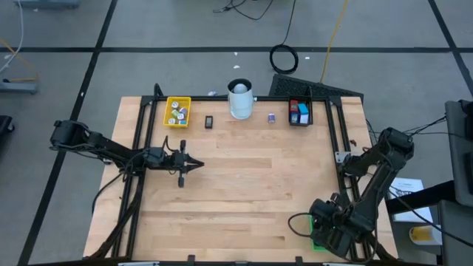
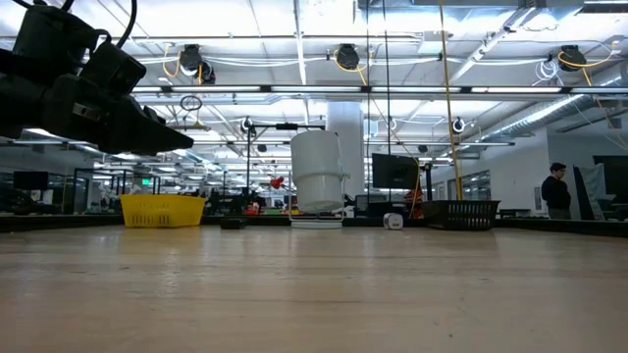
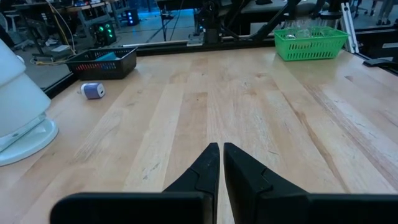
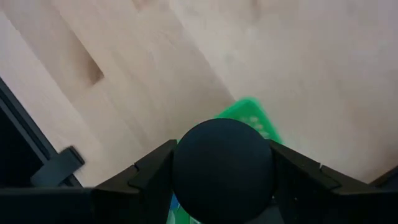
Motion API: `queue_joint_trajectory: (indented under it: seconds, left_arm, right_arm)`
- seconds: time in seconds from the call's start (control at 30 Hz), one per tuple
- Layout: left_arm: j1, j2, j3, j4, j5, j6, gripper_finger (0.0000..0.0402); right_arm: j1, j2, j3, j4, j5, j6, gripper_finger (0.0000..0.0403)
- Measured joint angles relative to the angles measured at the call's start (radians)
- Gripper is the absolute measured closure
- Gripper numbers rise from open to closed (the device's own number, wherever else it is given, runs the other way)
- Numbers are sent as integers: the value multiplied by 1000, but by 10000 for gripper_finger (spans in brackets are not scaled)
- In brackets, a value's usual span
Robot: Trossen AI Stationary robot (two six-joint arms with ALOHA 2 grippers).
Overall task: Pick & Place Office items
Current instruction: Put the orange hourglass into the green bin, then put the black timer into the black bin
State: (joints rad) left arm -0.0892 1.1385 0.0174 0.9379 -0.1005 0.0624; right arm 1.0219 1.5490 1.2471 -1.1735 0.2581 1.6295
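From above, we are seeing the office items along the far edge of the tabletop (image 1: 244,185): pale pieces lying in the yellow tray (image 1: 177,111), a small dark block (image 1: 208,122) beside it, a small bluish piece (image 1: 271,117) and blue and red blocks in the black tray (image 1: 300,113). The wide wooden middle is lying bare. The left hand (image 1: 196,165) is hovering there, fingers pressed together and holding nothing. The right hand (image 1: 325,233) is hanging at the near right edge over the green tray (image 1: 316,238). In its wrist view, it is gripping a black round disc (image 4: 222,162).
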Motion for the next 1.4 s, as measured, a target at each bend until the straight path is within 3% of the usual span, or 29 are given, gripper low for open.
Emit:
queue_joint_trajectory:
  seconds: [0.2, 0.53, 1.0, 1.17, 1.4]
  left_arm:
    - [0, 0, 0, 0, 0, 0, 371]
    - [0, 0, 0, 1, 0, 4, 371]
    - [0, 0, 0, 1, 1, 5, 371]
    - [0, 0, 0, 1, 1, 5, 371]
    - [0, 0, 0, 1, -21, -14, 371]
  right_arm:
    - [-1, 0, -64, 66, -28, 3, 185]
    - [-11, -7, -67, 62, -81, 9, 131]
    - [-67, -111, -65, 62, -103, 23, 153]
    - [-103, -155, -65, 14, -72, -43, 187]
    - [-265, -227, -65, -14, 175, -354, 284]
